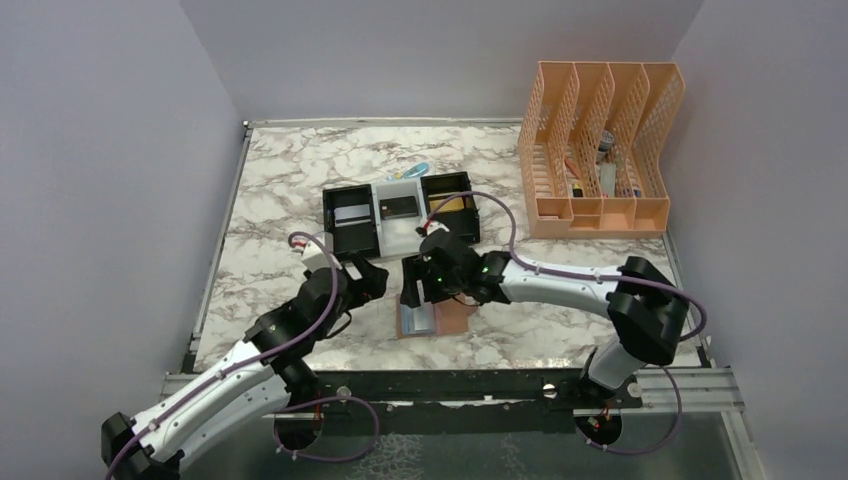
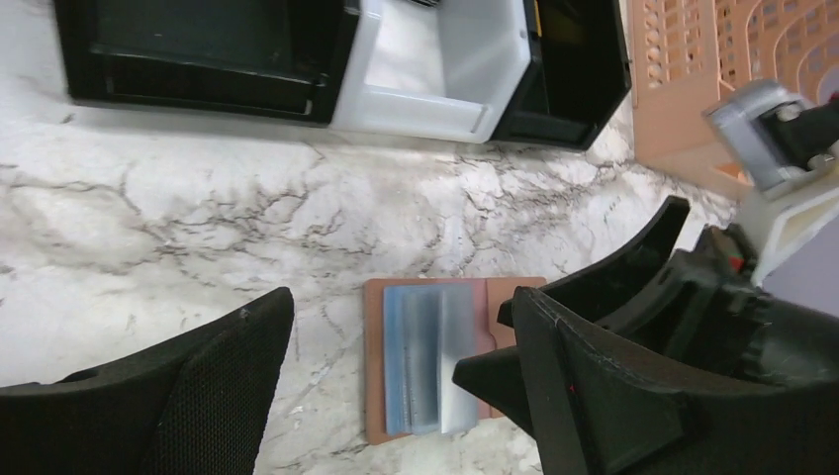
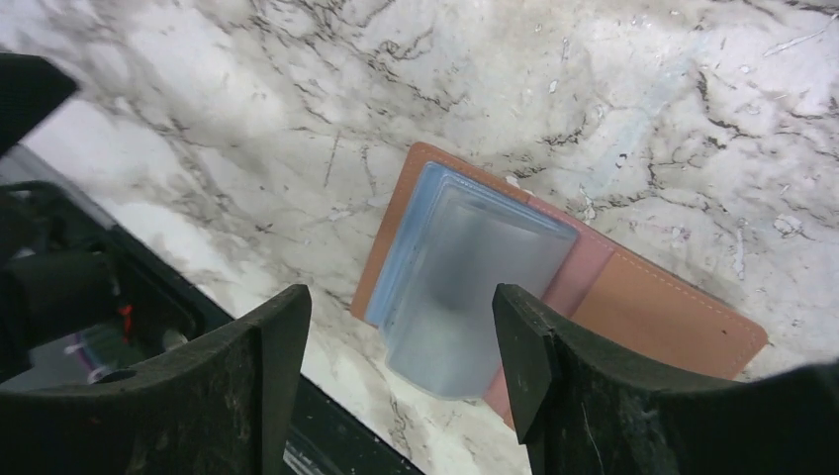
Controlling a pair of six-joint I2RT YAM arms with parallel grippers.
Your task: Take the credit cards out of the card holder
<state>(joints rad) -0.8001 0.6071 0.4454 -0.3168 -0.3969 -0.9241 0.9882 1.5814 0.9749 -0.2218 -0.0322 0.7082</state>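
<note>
Card holder [image 1: 437, 318] lies open on the worktop [image 1: 280, 190], lower centre of the top view, its pale pockets looking empty. Three cards [image 1: 398, 206] sit in the tray [image 1: 395, 237] above it, one per compartment, so the task looks about done. The left jaws and right jaws both stand wide, holding nothing.

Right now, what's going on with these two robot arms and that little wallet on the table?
Two robot arms are emptying a card holder, which lies open and flat on the marble table. The right arm hangs its open jaws just above it, gripping nothing. The left arm hovers close by, jaws also open and empty. The holder's pale blue pockets look empty. A silvery card, a dark card and a gold card lie one per compartment in the tray behind.
</note>
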